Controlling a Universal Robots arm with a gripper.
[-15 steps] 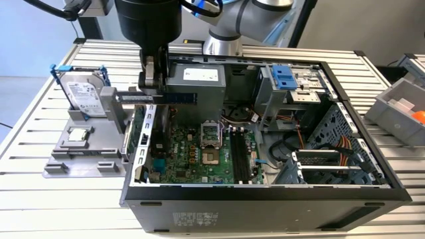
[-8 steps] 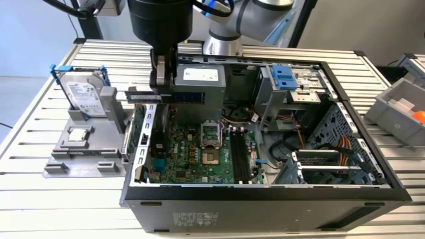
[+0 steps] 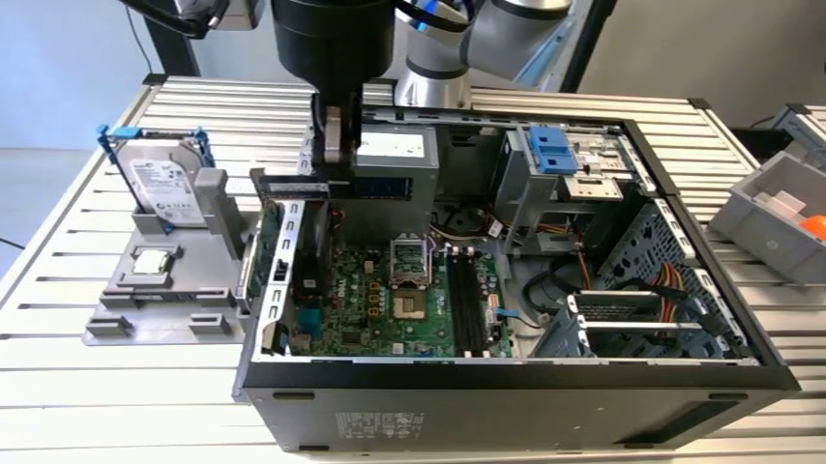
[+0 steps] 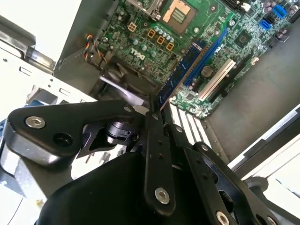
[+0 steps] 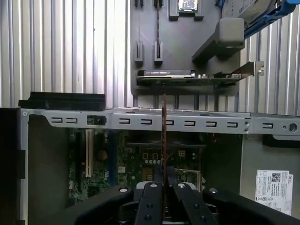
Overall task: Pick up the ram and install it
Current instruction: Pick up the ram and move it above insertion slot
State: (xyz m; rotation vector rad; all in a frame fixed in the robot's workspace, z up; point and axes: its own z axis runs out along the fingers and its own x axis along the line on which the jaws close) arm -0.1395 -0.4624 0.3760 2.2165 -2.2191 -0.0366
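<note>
The black tool (image 4: 157, 110) is clamped on the middle of the thin blue ram stick (image 4: 182, 71) above the green motherboard (image 4: 140, 42). The stick looks light, stiff and fragile, best gripped by its flat faces.

Blue ram (image 4: 183, 69) between black jaws. Green motherboard (image 3: 374, 290). Dark grey case (image 3: 516, 401). Pale silver surface (image 3: 77, 387), ribbed in parallel slats. Plain grey holder (image 3: 168, 319). Silver hard drive (image 3: 165, 188) in blue frame.

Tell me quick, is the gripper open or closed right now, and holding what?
Gripper: jaws closed on the ram.
</note>
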